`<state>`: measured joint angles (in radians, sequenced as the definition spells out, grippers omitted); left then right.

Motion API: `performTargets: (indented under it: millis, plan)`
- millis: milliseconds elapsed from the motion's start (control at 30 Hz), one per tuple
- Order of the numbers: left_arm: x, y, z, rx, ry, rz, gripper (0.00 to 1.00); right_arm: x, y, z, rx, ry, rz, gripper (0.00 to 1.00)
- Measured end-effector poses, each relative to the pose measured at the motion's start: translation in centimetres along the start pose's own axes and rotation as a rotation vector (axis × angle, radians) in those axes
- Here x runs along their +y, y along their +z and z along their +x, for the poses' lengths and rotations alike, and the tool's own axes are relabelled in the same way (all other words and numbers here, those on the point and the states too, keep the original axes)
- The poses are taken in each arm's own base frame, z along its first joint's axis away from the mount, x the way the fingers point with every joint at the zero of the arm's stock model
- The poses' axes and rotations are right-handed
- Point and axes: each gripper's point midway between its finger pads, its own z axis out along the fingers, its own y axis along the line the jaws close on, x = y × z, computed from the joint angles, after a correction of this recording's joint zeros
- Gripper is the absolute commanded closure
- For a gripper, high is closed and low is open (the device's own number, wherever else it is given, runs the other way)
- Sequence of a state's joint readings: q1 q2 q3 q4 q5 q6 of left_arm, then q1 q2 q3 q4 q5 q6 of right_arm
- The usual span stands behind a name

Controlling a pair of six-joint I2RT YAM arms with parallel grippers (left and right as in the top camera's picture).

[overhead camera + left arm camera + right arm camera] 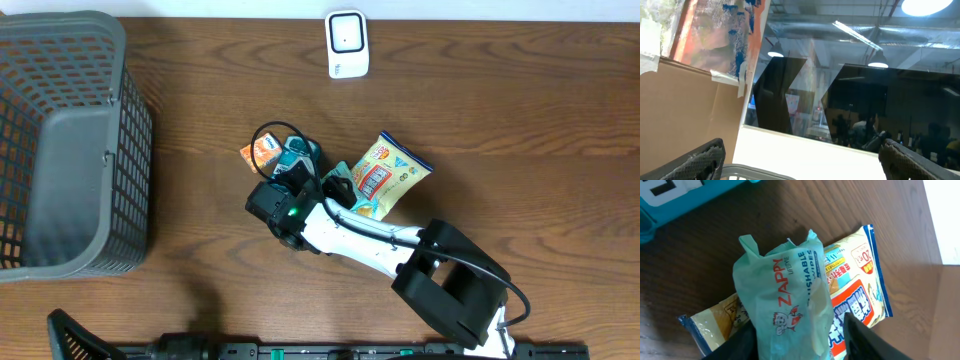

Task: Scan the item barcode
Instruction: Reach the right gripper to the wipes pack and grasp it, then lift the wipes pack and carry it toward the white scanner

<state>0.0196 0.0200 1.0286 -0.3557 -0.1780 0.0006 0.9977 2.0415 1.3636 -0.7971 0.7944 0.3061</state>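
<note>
Crinkly pale-green wipes pack (785,300) overlaps a glossy yellow snack bag (860,295) on the wood-grain tabletop (705,255). The right claw (797,335) straddles the pack, part open. The left claw (802,150) gapes wide. A grey mesh basket (135,150) stands well apart.

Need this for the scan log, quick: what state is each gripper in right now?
Left gripper: open, holding nothing.
Right gripper: jaws either side of the green wipes pack; whether it grips cannot be told.

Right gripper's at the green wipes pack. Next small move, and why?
Probably close the right gripper on the wipes pack: its fingers straddle the pack with a gap on one side, so it isn't gripped yet. Lifting it toward the scanner would come after.
</note>
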Motion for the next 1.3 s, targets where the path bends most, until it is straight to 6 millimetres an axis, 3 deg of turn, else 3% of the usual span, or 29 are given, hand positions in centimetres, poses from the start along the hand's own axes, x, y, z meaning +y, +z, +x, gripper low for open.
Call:
performTargets:
  millis: [167, 333, 433, 700, 800, 1067, 1200, 1300]
  plan:
    - [0.0, 0.0, -0.1, -0.002, -0.001, 0.000, 0.02, 0.2, 0.3, -0.2, -0.001, 0.011, -0.010, 0.53]
    - [0.0, 0.0, -0.3, -0.012, -0.002, 0.001, 0.02, 1.0, 1.9, 0.7, 0.036, -0.011, -0.001, 0.71]
    - [0.0, 0.0, -0.3, -0.013, -0.003, 0.001, 0.02, 1.4, 2.4, 0.9, 0.043, -0.028, 0.010, 0.77]
    - [0.0, 0.0, -0.3, -0.013, -0.003, 0.001, 0.02, 2.3, 1.1, 0.1, 0.032, -0.035, -0.033, 0.91]
    - [0.0, 0.0, -0.3, -0.013, -0.003, 0.001, 0.02, 3.1, 0.0, -0.5, 0.049, -0.036, -0.103, 0.99]
    - [0.0, 0.0, -0.3, -0.013, -0.003, 0.001, 0.02, 4.3, -2.3, -1.8, 0.168, 0.032, -0.395, 0.99]
    - [0.0, 0.0, -0.3, -0.014, -0.003, 0.001, 0.02, 5.1, -3.6, -1.5, 0.261, 0.115, -0.662, 0.99]
    - [0.0, 0.0, -0.5, -0.020, -0.005, 0.001, 0.02, 4.0, -5.5, -2.0, 0.307, 0.201, -0.889, 0.99]
